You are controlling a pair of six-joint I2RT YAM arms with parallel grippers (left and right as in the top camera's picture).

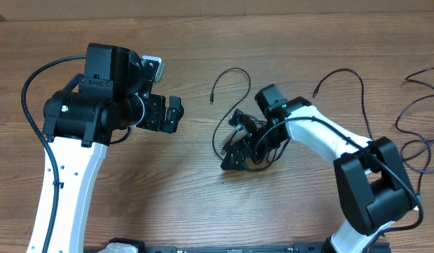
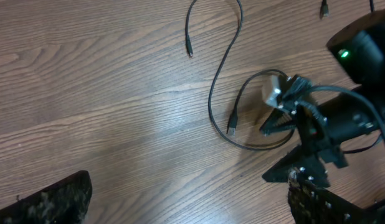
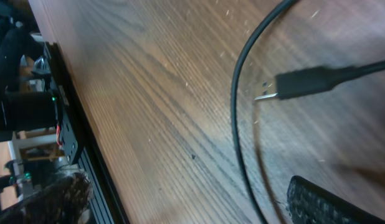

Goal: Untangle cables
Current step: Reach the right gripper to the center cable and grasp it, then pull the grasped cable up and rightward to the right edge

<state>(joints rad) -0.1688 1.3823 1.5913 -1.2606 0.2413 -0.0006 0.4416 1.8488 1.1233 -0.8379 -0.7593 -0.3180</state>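
Observation:
The cables lie mid-table. One thin black cord (image 1: 239, 72) curls from a small plug down into a loose loop (image 2: 225, 59) that ends in a silver-tipped plug (image 2: 232, 127). My right gripper (image 1: 236, 143) hangs open low over that loop, with nothing between its fingers. In the right wrist view (image 3: 186, 208) a cord (image 3: 237, 106) runs past the right finger (image 3: 323, 205), and a USB plug (image 3: 276, 89) lies just beyond. My left gripper (image 1: 179, 114) stands open to the left of the loop, apart from it, over bare wood (image 2: 186, 205). A second cord (image 1: 352, 74) arches behind the right arm.
More thin black cords (image 1: 418, 119) sprawl at the table's right edge. The right arm's own thicker cable (image 1: 322, 130) runs along its white link. A black frame rail (image 3: 74, 143) borders the table's near edge.

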